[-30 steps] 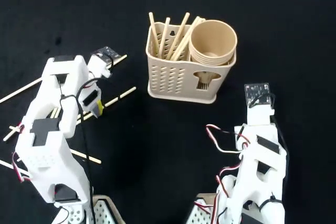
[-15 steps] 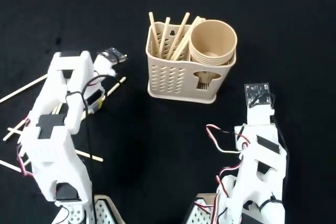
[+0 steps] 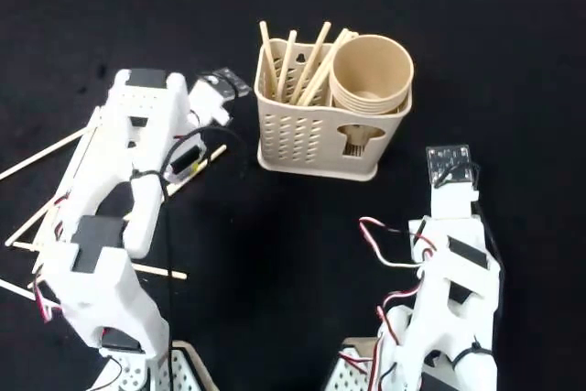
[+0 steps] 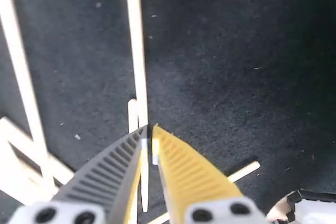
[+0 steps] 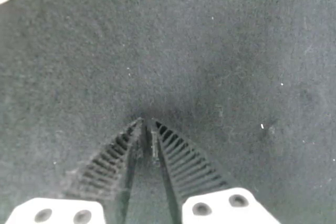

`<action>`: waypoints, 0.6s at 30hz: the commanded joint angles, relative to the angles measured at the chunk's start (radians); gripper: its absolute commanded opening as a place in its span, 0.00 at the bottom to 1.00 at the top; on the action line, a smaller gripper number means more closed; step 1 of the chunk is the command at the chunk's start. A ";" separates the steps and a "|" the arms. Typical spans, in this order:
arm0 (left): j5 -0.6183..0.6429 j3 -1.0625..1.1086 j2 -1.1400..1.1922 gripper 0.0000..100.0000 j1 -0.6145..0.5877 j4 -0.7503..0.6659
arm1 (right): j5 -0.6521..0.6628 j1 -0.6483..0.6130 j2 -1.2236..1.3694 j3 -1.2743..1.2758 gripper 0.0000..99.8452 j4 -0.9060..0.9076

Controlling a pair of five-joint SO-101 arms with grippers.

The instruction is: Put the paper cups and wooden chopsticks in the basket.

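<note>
Wooden and thin, one chopstick is lying on the table beneath the clenched fingers of the left gripper. Most of its length is running straight out ahead of the tips over the black tabletop. Its lying in line with the fingers probably makes it easier to tip upright later. Loose chopsticks are lying beside and behind this gripper, waiting their turn.

The basket is standing near the left gripper, on the side facing the other arm. It is already holding stacked paper cups in one compartment and a bundle of chopsticks leaning in the other, so I judge the task to be well along.

The right gripper is resting clenched on nothing, pointing down at bare tabletop, well apart from the basket and likely parked clear of the working arm.
</note>
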 commanded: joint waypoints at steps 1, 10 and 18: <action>0.008 -0.048 -0.060 0.03 0.002 0.009 | -0.011 0.006 -0.021 -0.010 0.02 -0.021; -0.077 -0.005 0.048 0.12 -0.008 -0.101 | -0.011 0.006 -0.021 -0.010 0.02 -0.021; -0.077 -0.038 0.212 0.14 0.004 -0.193 | -0.011 0.006 -0.021 -0.008 0.02 -0.021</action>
